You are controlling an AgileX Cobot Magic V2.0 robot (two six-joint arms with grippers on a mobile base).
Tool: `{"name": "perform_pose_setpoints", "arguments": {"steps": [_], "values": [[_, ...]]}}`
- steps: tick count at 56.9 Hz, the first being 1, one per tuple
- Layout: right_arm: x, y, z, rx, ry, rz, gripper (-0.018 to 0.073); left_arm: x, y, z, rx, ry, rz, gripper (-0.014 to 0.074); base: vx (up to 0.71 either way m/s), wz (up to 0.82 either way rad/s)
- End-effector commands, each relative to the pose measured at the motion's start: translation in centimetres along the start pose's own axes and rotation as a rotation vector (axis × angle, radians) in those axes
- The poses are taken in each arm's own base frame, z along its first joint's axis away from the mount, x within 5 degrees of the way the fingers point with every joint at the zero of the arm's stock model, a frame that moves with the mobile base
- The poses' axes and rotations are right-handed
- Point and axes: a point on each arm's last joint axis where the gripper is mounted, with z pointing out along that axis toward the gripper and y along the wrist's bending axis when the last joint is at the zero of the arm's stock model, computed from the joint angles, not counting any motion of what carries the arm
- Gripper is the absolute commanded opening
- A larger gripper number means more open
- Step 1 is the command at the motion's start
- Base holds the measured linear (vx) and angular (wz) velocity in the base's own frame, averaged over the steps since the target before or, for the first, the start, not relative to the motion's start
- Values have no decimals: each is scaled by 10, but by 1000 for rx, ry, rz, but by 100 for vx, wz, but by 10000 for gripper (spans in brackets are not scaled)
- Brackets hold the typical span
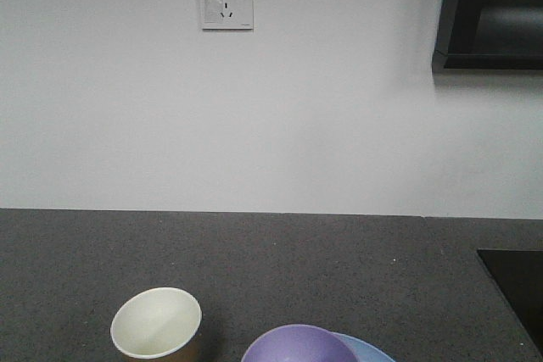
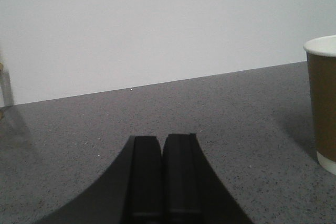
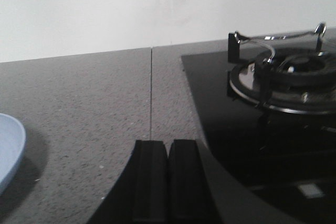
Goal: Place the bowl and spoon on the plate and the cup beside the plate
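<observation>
The brown cup [image 1: 156, 325] with its cream inside stands upright on the grey counter at the bottom of the front view, left of the lavender bowl [image 1: 299, 347]. The bowl sits on the light blue plate [image 1: 373, 350], of which only a sliver shows. In the left wrist view the cup [image 2: 322, 103] is at the right edge, well right of my left gripper [image 2: 163, 138], which is shut with nothing in it. My right gripper [image 3: 168, 142] is shut and empty too; the plate's rim [image 3: 9, 148] shows at its far left. The spoon is out of view.
A black glass hob [image 3: 252, 124] with a gas burner and metal pan support [image 3: 283, 72] lies right of the right gripper; its corner [image 1: 513, 281] shows in the front view. A white wall with a socket [image 1: 226, 1] backs the counter. A dark cabinet [image 1: 492, 10] hangs upper right.
</observation>
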Motion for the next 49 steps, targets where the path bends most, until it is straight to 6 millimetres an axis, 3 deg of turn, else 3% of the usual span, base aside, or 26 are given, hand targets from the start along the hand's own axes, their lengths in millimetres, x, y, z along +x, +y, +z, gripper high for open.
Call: {"name": "perform_pose_setpoints", "arguments": {"steps": [1,49], "values": [[-9,0,-1,10,-109,-68,-8,-17,2,-3,-10,-121,-11,-6,0,0],[-9,3,-1,-49,-105,-74,-8,-17,2,-3,-10,-121,-11,-6,0,0]]}}
